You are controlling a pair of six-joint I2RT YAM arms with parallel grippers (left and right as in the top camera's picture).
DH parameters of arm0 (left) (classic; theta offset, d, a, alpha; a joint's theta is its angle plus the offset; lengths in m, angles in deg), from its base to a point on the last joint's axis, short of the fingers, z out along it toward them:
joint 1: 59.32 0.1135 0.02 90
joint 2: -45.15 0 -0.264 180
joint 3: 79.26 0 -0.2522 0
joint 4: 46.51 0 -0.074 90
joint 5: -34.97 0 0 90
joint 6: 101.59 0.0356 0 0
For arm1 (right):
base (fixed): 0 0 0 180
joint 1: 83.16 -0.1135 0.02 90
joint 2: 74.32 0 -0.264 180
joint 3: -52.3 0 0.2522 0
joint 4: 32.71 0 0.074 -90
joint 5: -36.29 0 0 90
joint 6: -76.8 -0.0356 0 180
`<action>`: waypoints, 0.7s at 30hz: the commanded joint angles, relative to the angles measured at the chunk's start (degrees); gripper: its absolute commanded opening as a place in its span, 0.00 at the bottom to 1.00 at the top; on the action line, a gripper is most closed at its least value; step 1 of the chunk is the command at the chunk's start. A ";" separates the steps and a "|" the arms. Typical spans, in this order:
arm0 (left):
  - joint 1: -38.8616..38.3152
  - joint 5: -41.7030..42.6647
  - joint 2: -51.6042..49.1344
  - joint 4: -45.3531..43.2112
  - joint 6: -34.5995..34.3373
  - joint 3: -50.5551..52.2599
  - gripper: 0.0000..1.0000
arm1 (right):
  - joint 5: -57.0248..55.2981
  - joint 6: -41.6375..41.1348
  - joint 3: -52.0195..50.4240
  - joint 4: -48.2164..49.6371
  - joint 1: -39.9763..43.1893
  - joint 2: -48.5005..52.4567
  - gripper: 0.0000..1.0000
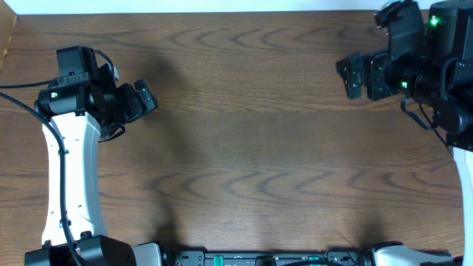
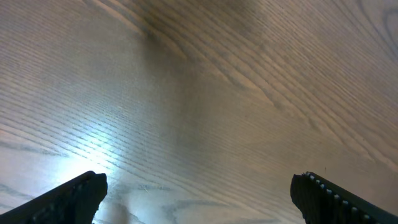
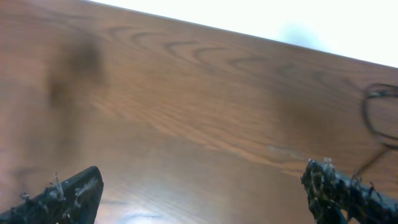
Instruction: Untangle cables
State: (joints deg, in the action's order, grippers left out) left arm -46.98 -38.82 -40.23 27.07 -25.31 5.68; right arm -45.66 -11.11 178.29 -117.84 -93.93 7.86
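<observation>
Dark cables show against the wooden table point(image 1: 251, 148) in the overhead view. At the right edge of the right wrist view a thin dark loop point(image 3: 378, 118) lies on the wood; I cannot tell whether it is one of the cables. My left gripper point(image 1: 142, 100) hovers at the table's left side, open, with bare wood between its fingers point(image 2: 199, 199). My right gripper point(image 1: 353, 76) is at the far right, also open, with nothing between its jaws point(image 3: 202, 193).
The white left arm point(image 1: 70, 170) runs along the left side, with a thick black wire point(image 1: 22, 103) beside it. The right arm's black body point(image 1: 436, 66) fills the far right corner. The table's far edge point(image 3: 249, 34) crosses the right wrist view.
</observation>
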 commanded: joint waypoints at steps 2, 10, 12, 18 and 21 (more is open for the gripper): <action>0.09 -0.39 -0.35 0.13 -0.11 0.46 0.99 | -3.02 -0.31 -11.10 7.76 2.49 -6.01 0.99; 0.09 -0.39 -0.35 0.15 -0.11 0.46 1.00 | -2.40 -0.33 -45.62 35.56 8.87 -25.51 0.99; 0.09 -0.39 -0.35 0.13 -0.11 0.46 0.99 | -2.38 -0.33 -55.34 42.58 10.64 -32.00 0.99; 0.09 -0.39 -0.35 0.13 -0.11 0.46 0.99 | -2.60 -0.31 -76.30 55.65 13.92 -49.96 0.99; 0.09 -0.39 -0.35 0.13 -0.11 0.46 0.99 | -3.67 -0.26 -87.17 63.08 14.08 -59.17 0.99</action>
State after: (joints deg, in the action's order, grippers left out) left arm -47.00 -38.82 -40.23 27.04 -25.33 5.86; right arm -48.24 -11.24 98.97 -58.19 -80.27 -44.69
